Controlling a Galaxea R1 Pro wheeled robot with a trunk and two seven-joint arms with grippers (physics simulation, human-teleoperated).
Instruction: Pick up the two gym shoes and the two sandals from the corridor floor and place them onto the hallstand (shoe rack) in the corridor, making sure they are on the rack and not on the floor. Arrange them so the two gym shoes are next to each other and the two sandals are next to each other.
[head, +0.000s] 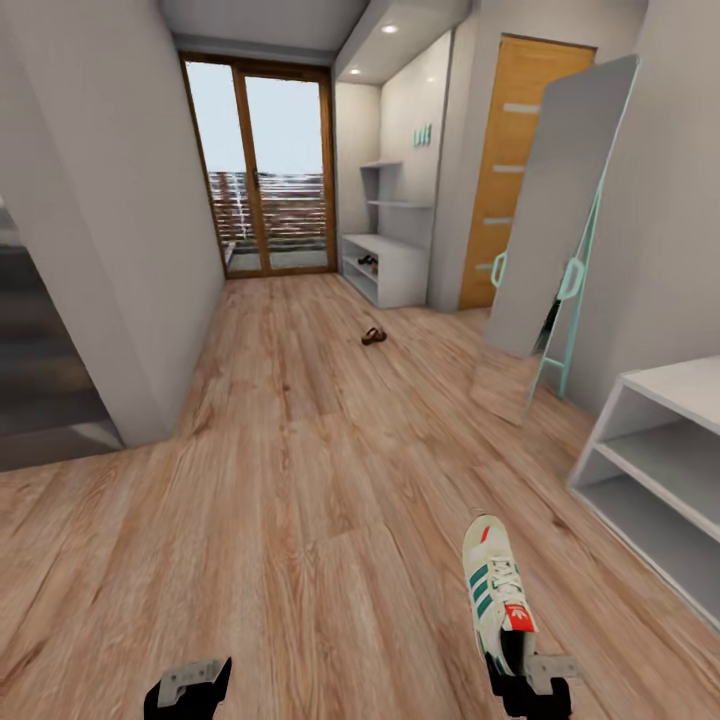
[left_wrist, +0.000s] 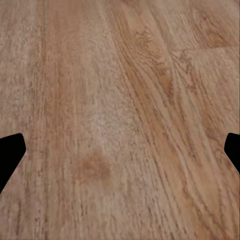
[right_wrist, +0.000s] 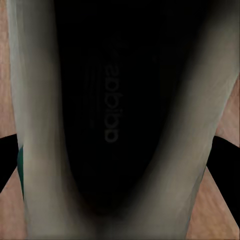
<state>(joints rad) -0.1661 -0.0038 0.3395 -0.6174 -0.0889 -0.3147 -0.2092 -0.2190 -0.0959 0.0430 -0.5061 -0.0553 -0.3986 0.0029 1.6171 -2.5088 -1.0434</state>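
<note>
Gym shoes come first here: one cream-white lace-up sneaker with green side stripes and a red-orange tongue tab (head: 497, 592) sits at the right gripper (head: 527, 684), at about five o'clock in the head view. The right wrist view looks straight into its dark insole (right_wrist: 112, 110), black fingers (right_wrist: 226, 165) flanking its sides, apparently clamped on it. A small dark-brown sandal (head: 374, 336) lies on the light-brown plank floor (head: 300, 480) near twelve o'clock, well apart. Something dark, perhaps the other sandal, rests in the far light-grey hallstand (head: 385, 268) at one o'clock. The left gripper (head: 187, 692) hangs at seven o'clock, fingers (left_wrist: 9, 152) apart over bare floor. Judging by this, most of the placing remains.
</note>
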